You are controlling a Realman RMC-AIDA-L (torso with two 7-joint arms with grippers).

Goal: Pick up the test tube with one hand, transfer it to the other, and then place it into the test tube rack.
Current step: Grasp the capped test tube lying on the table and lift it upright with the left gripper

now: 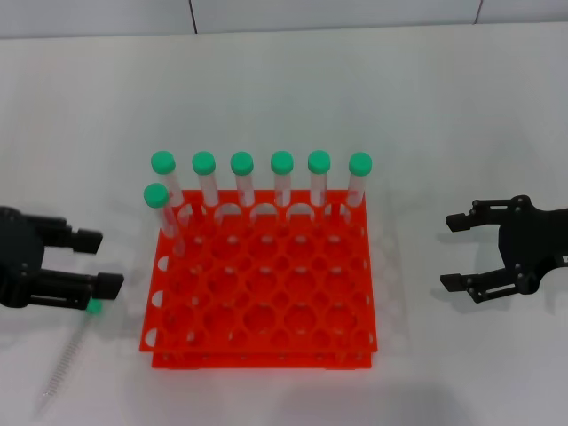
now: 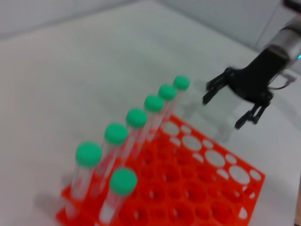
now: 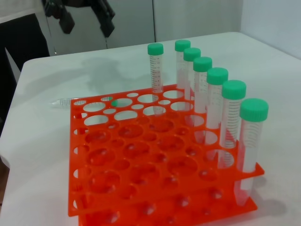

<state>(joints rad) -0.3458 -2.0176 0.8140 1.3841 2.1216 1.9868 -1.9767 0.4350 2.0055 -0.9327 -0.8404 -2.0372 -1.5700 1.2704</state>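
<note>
Nearest the robot, at the left front of the white table [image 1: 293, 80]: slender clear plastic test tube [image 1: 64, 359] with a round green cap, lying flat, cap end pointing away from the robot and towards the rack's near left corner. Not held by anything. Above the cap: black two-fingered left gripper [image 1: 99, 262], fingers spread wide apart, clamped on nothing, nearer finger well above the cap, not touching it. Seen again from the right wrist view as a pale tube [image 3: 63, 101] on the table behind the rack, with the left gripper [image 3: 86, 23] above it. Judged light and stiff, with smooth round walls, so likely to roll or squirt sideways out of thin jaws. Best taken across the clear body a little below the cap, squarely and with moderate force. Should leave the other end free for the second gripper at the handover. Hard plastic by the look, so probably tolerant of a firm pinch. Farther in, at the table's middle: bright orange-red two-tier plastic test tube rack [image 1: 266, 357] with a grid of round holes, most of them vacant. Level with the rack, well off to the right: matching black right gripper [image 1: 451, 251], fingers likewise apart and holding nothing. Farthest off in the rack: seven identical green-capped standing tubes [image 1: 281, 177], six along the back row and one in the second row at the left end.
</note>
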